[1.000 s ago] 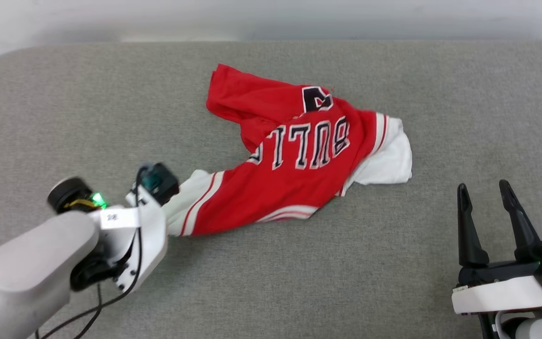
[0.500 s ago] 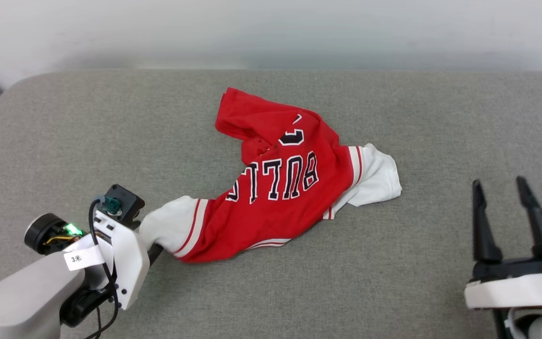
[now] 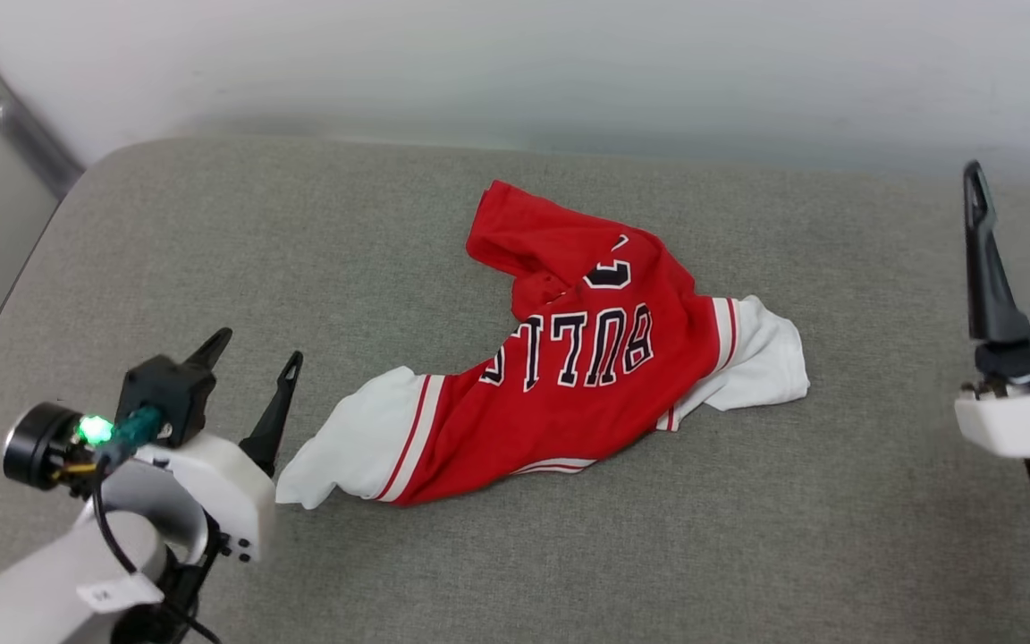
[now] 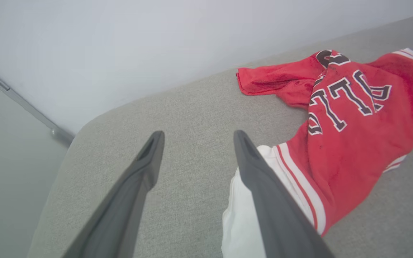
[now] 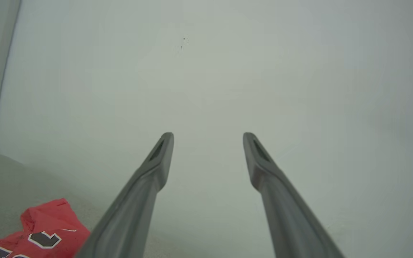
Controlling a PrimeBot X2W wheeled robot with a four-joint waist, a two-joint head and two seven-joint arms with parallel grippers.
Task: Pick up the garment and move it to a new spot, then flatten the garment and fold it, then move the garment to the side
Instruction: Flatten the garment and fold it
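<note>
The garment (image 3: 586, 376) lies on the cushion (image 3: 211, 224) toward its far edge; left gripper (image 3: 260, 344) just beside the near-left sleeve (image 3: 345, 438), right gripper (image 5: 208, 138) seemingly over the right edge.

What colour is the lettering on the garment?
The lettering is black, outlined in white, on the red garment; clearest in the head view.

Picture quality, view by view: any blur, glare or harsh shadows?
Head view: soft, even light, no glare; the garment lettering is crisp. Left wrist view: its red looks blotchy, the left gripper slightly soft. Right wrist view: the pale wall is flat and low in contrast; right gripper soft.
</note>
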